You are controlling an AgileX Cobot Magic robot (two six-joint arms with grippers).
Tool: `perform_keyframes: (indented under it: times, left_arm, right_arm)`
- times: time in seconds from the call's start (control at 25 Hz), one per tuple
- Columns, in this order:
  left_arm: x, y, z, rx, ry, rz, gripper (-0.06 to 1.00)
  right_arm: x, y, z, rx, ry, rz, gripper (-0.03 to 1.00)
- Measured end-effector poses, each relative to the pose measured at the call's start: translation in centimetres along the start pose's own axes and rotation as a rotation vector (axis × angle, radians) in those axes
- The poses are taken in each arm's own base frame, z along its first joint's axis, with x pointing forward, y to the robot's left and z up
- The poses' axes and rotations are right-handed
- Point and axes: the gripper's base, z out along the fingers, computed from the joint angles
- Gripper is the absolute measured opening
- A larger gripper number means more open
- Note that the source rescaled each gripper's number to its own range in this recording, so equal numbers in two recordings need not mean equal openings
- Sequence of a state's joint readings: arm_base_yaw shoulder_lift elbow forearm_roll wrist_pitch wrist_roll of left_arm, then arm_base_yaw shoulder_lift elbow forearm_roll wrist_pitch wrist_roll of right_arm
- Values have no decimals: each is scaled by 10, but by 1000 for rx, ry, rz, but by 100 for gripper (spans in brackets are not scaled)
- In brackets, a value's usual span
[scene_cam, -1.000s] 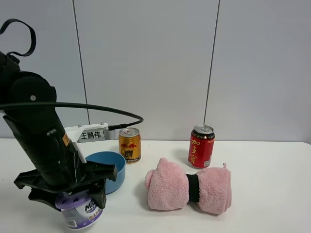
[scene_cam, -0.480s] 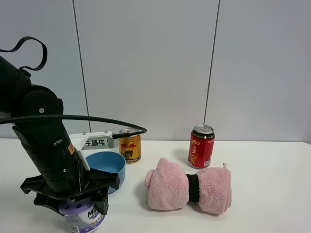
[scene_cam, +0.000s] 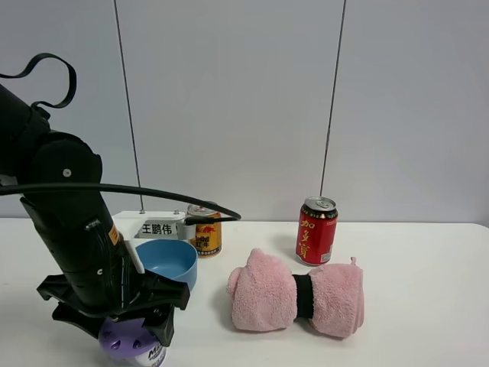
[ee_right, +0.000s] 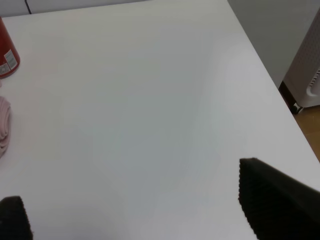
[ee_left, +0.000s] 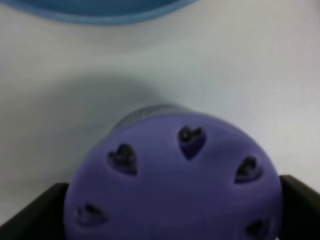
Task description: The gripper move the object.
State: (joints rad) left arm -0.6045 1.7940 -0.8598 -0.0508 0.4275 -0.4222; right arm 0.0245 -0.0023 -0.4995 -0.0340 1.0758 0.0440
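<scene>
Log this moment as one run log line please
left gripper: shut on purple-lid tub | tub: near blue bowl | right gripper: open, holding nothing

Object: small squat tub (scene_cam: pixel 131 343), lilac-purple lid with heart-like holes, white printed label below
Pose: upright, lid uppermost; lower part cut off by the high view's edge
Position: near front left corner of the table (scene_cam: pixel 412 306)
Hand: left hand (scene_cam: pixel 114 321), black, two-fingered, closed on the tub, one finger (ee_left: pixel 35 215) at each side of the lid
</scene>
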Motion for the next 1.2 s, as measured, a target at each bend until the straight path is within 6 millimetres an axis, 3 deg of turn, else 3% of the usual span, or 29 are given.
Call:
perform_keyframes:
  times: [0.16, 0.4, 0.56, 0.68, 0.92, 1.04, 1.2]
  left_arm:
    - [-9, -5, -41, 0, -24, 38, 25]
    - [-34, -14, -137, 9, -189, 128, 25]
    - [-39, -13, -196, -37, -234, 208, 26]
    - [-35, -6, -230, -96, -220, 251, 26]
    - [-18, 5, -276, -113, -318, 284, 25]
    - [0, 14, -300, -87, -392, 280, 25]
    - [40, 34, -316, -67, -453, 273, 25]
  right_arm:
    - [0, 0, 0, 0, 0, 0, 100]
    - [0, 0, 0, 0, 0, 0, 100]
    - [0, 0, 0, 0, 0, 0, 100]
    - [0, 0, 0, 0, 0, 0, 100]
    - [0, 0, 0, 0, 0, 0, 100]
    - [0, 0, 0, 0, 0, 0, 100]
    - [0, 0, 0, 0, 0, 0, 100]
